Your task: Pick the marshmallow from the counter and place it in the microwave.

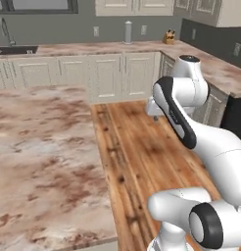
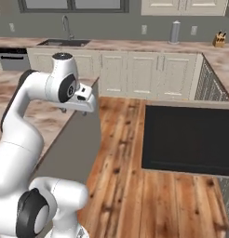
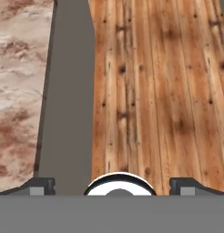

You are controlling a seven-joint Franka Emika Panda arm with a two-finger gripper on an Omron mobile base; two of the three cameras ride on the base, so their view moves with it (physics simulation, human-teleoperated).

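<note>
- Wooden floor [image 3: 159,91] lies under my tool [image 3: 113,185], beside the marbled worktop [image 1: 39,162].
- Tool fingers spread wide, holding nothing.
- Marshmallow and microwave: I can't spot either; I'd search the worktop before reaching.

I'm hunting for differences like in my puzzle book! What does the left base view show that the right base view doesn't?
Left base view: a wide spread of the marbled counter from above, and a wall socket on the dark right-hand wall.

Right base view: a big black panel beside the floor, and a dark-fronted appliance at the far left.

Both: the white arm, the wooden floor, the sink, the knife block, the grey cylinder and the cream cupboards.
</note>
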